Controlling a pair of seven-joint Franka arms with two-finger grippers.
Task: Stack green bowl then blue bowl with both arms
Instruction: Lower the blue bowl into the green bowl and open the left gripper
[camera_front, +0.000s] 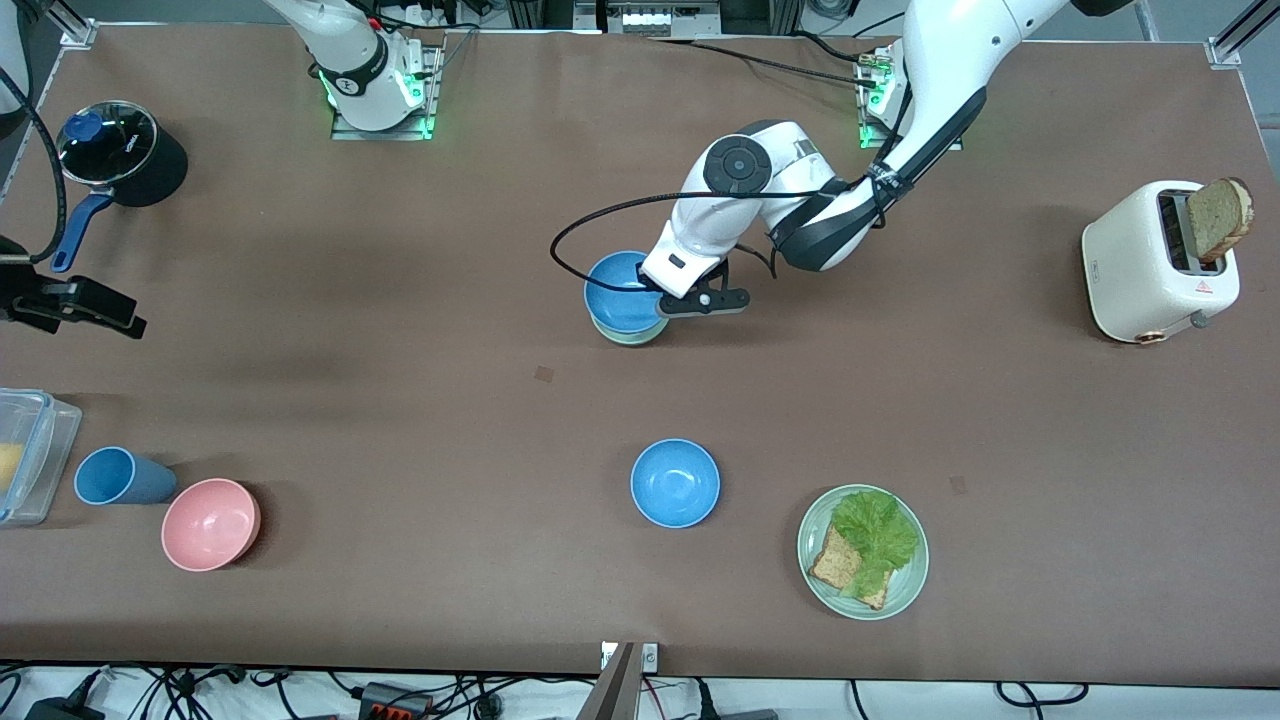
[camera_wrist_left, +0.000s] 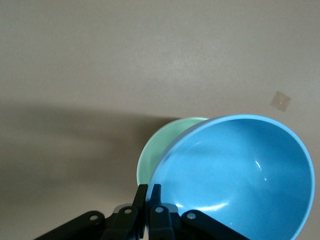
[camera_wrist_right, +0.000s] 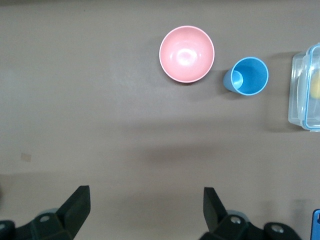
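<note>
The green bowl (camera_front: 632, 336) sits mid-table, mostly covered by a blue bowl (camera_front: 620, 292). My left gripper (camera_front: 668, 302) is shut on that blue bowl's rim and holds it over the green bowl, slightly offset. I cannot tell whether the two bowls touch. In the left wrist view the fingers (camera_wrist_left: 142, 195) pinch the blue bowl (camera_wrist_left: 240, 175), with the green bowl (camera_wrist_left: 157, 147) showing under it. A second blue bowl (camera_front: 675, 483) stands nearer the front camera. My right gripper (camera_front: 110, 312) (camera_wrist_right: 145, 192) waits, open and empty, over the table's right-arm end.
A pink bowl (camera_front: 210, 523) (camera_wrist_right: 186, 53), a blue cup (camera_front: 120, 477) (camera_wrist_right: 247, 76) and a clear container (camera_front: 30, 455) (camera_wrist_right: 306, 87) stand at the right arm's end. A green plate (camera_front: 905, 590) holds lettuce and toast. A toaster (camera_front: 1160, 262) stands at the left arm's end; a pot (camera_front: 120, 155) stands near the right arm's base.
</note>
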